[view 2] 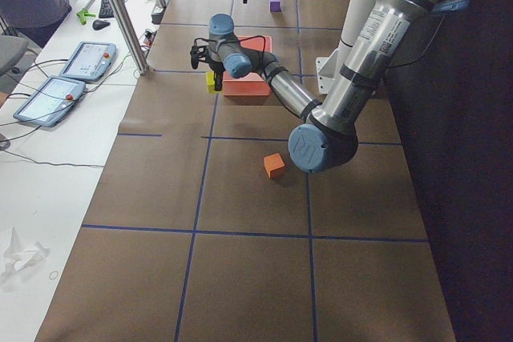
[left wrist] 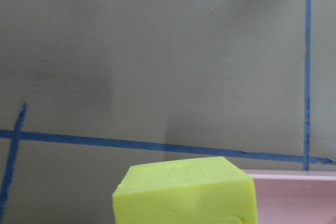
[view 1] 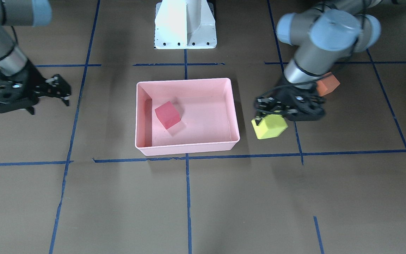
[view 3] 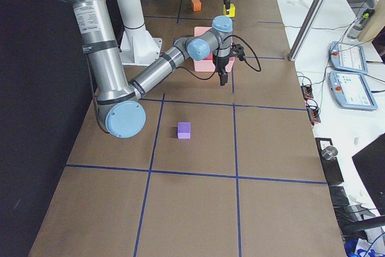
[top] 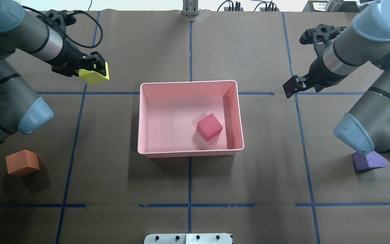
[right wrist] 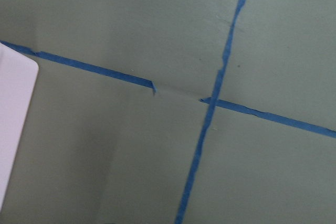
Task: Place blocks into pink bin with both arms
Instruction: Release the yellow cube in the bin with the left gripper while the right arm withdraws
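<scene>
One red block point(view 1: 167, 114) lies in the bin point(view 1: 185, 151). Front view: the left gripper point(view 1: 270, 119) is clamped on the yellow block point(view 1: 271, 127) just outside the bin's wall, and the orange block point(view 1: 329, 84) is farther out on that side. The right gripper point(view 1: 62, 92) hangs off the bin's other side, jaws spread and empty.
Overhead: the purple block point(top: 367, 162) is well apart from the bin.
Left wrist: the bin's rim is just beside the yellow block.
Step, judged: carrying yellow in. Next: clear the rim, centre over the bin's floor, release.
</scene>
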Robot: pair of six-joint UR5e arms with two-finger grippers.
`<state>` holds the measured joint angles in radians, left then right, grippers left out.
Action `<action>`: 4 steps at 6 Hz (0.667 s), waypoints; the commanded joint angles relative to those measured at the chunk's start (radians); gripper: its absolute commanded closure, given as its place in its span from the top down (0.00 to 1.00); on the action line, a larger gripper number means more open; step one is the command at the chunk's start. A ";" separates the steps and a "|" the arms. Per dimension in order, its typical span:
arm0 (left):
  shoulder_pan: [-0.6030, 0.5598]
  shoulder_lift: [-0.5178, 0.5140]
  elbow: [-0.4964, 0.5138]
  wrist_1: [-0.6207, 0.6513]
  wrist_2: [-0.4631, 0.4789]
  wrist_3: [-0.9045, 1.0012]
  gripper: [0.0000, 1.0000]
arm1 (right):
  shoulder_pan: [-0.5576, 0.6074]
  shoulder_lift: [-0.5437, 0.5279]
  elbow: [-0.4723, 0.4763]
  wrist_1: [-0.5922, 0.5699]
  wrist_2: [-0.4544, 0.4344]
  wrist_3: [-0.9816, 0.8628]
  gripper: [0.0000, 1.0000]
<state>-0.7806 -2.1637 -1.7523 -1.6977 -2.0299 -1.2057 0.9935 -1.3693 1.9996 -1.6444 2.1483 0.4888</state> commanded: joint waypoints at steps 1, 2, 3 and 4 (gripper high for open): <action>0.197 -0.124 0.022 0.067 0.174 -0.125 0.37 | 0.074 -0.164 0.056 0.002 0.007 -0.180 1.00; 0.231 -0.119 0.025 0.067 0.228 -0.127 0.99 | 0.079 -0.219 0.073 0.026 0.008 -0.187 1.00; 0.234 -0.117 0.024 0.067 0.244 -0.124 1.00 | 0.077 -0.332 0.042 0.213 0.008 -0.162 1.00; 0.233 -0.119 0.017 0.067 0.243 -0.123 1.00 | 0.073 -0.387 -0.008 0.418 0.007 0.000 1.00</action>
<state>-0.5518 -2.2810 -1.7311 -1.6310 -1.7951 -1.3285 1.0683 -1.6853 2.0331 -1.4177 2.1562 0.3703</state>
